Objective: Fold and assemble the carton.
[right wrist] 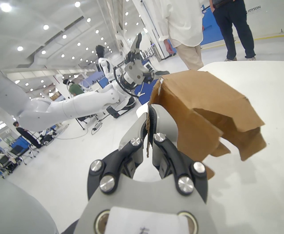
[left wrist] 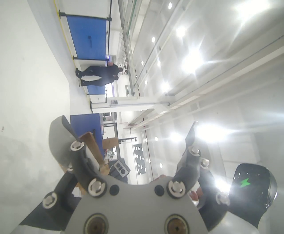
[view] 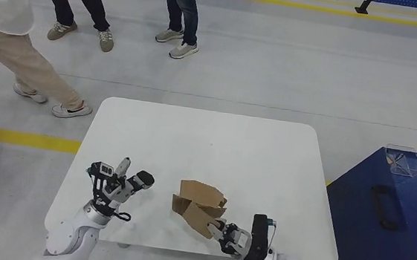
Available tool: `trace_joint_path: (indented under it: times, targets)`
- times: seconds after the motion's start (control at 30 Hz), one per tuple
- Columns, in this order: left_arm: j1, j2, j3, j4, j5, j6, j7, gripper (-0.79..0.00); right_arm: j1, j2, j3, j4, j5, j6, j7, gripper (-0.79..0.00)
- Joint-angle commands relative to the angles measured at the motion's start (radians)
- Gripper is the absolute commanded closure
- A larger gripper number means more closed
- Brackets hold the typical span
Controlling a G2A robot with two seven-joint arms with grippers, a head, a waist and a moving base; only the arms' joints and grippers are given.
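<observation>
A brown carton (view: 198, 202), partly folded with loose flaps, is held up above the white table (view: 215, 142), near its front edge. My right gripper (view: 217, 228) is at the carton's near side, shut on the edge of one cardboard flap (right wrist: 148, 124); the carton's body (right wrist: 206, 104) spreads out beyond its fingers. My left gripper (view: 134, 173) is held above the table to the left of the carton, apart from it, open and tilted upward with nothing between its fingers (left wrist: 61, 137). A corner of the carton (left wrist: 92, 144) shows behind one left finger. The open left gripper (right wrist: 146, 62) is also visible beyond the carton.
A blue cabinet (view: 383, 220) stands off the table's right side, with a clear plastic holder (view: 404, 158) on its corner. The table's far half (view: 216, 131) is bare white surface. The front edge runs just below both grippers.
</observation>
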Motion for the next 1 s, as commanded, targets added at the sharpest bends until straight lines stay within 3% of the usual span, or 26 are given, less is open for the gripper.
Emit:
trace_joint_path:
  times: [0.0, 0.3, 0.43, 0.93, 0.97]
  targets:
    - [-0.001, -0.002, 0.019, -0.031, 0.020, -0.025, -0.014, -0.785, -0.021, 0.007, 0.013, -0.035, -0.029, -0.009, 0.036, 0.000]
    - [-0.051, -0.002, 0.106, -0.090, 0.227, 0.047, -0.090, -0.785, -0.081, 0.027, 0.054, -0.144, -0.023, -0.022, 0.117, 0.000]
    - [-0.087, 0.003, 0.125, -0.063, 0.315, 0.150, -0.120, -0.785, -0.089, 0.032, 0.068, -0.162, -0.006, -0.017, 0.124, 0.000]
    - [-0.107, -0.001, 0.129, -0.035, 0.275, 0.130, -0.101, -0.785, -0.088, 0.032, 0.071, -0.159, 0.008, -0.006, 0.123, 0.000]
    - [-0.101, 0.000, 0.116, -0.037, 0.276, 0.112, -0.064, -0.785, -0.085, 0.032, 0.068, -0.165, 0.010, 0.008, 0.126, 0.000]
